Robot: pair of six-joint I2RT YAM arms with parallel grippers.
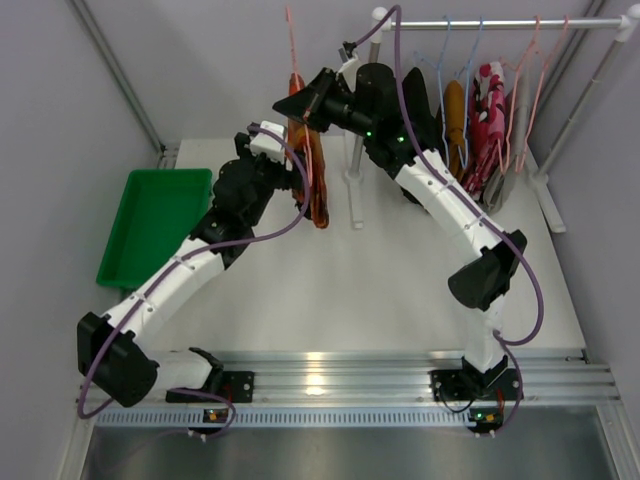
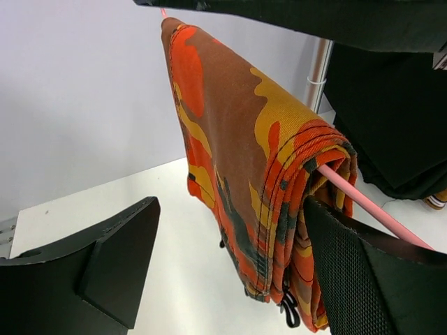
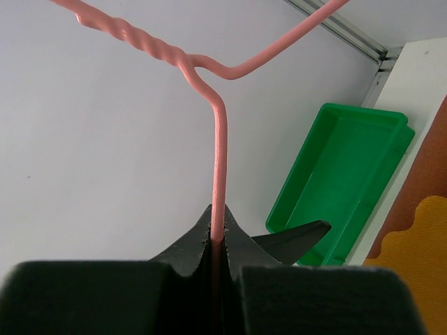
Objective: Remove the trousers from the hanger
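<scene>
The orange trousers with dark pattern (image 1: 313, 170) hang folded over the bar of a pink wire hanger (image 1: 293, 50), held off the rail. My right gripper (image 1: 303, 100) is shut on the hanger's wire (image 3: 218, 167) just above the trousers. My left gripper (image 1: 290, 165) is open beside the trousers. In the left wrist view the trousers (image 2: 258, 174) hang between its two fingers, and the hanger bar (image 2: 363, 206) sticks out at the right. The black trousers (image 1: 418, 100), mustard-brown trousers (image 1: 455, 125) and red-pink floral trousers (image 1: 487, 120) hang on the rail.
A green tray (image 1: 155, 225) lies at the table's left edge; it also shows in the right wrist view (image 3: 342, 181). The white clothes rail (image 1: 500, 22) with several hangers stands at the back right, on posts (image 1: 352, 160). Walls close in on both sides.
</scene>
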